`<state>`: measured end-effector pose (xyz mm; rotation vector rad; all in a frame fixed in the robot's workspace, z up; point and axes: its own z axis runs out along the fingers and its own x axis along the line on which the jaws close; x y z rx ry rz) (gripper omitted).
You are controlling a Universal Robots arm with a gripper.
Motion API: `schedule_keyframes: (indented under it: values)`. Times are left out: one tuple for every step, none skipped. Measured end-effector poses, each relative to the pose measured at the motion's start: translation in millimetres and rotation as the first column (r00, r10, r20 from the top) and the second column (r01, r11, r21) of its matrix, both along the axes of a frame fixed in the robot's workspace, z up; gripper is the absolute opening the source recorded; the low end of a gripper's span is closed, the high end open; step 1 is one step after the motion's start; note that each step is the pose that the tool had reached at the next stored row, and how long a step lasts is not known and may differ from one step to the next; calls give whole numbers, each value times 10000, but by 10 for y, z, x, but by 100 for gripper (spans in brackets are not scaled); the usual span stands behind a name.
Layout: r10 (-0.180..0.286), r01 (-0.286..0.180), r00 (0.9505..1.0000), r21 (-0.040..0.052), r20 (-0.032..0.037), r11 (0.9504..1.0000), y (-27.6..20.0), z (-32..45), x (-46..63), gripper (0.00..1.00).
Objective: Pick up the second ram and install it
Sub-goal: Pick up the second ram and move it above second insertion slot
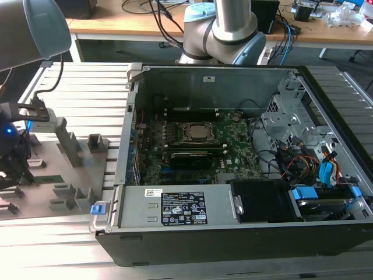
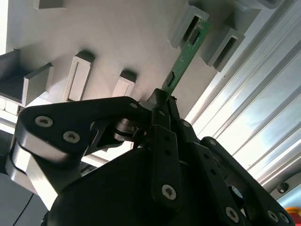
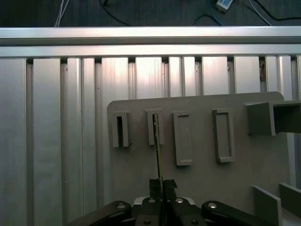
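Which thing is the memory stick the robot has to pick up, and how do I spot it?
Find the flat grey plate with little slotted blocks on it, beside the open computer case. Above that plate, the memory stick is the thin green strip pinched in the end effector. Everything around it is grey and chunky; it alone is green and skinny.

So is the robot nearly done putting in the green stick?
Not nearly. Done: the gripper is shut on the second ram. In hand: that stick, its far end clear of the grey fixture blocks. Left: it is not yet in the motherboard.
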<state>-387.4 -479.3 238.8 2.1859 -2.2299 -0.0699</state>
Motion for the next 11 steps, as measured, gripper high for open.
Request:
schedule_keyframes:
  values:
    - [0, 0, 10000, 0, 0, 10000, 0, 8, 0, 14]
    - [0, 0, 10000, 0, 1, 10000, 0, 20, 0, 14]
    - [0, 0, 10000, 0, 1, 10000, 0, 39, 0, 14]
    - [0, 0, 10000, 0, 0, 10000, 0, 58, 0, 14]
    - [0, 0, 10000, 0, 0, 10000, 0, 77, 0, 14]
    - [0, 0, 10000, 0, 0, 10000, 0, 94, 0, 14]
    - [0, 0, 10000, 0, 1, 10000, 0, 104, 0, 14]
    - [0, 0, 10000, 0, 0, 10000, 0, 110, 0, 14]
    - [0, 0, 10000, 0, 0, 10000, 0, 123, 0, 14]
    - [0, 0, 10000, 1, 1, 10000, 0, 135, 0, 14]
    - [0, 0, 10000, 0, 0, 10000, 0, 143, 0, 14]
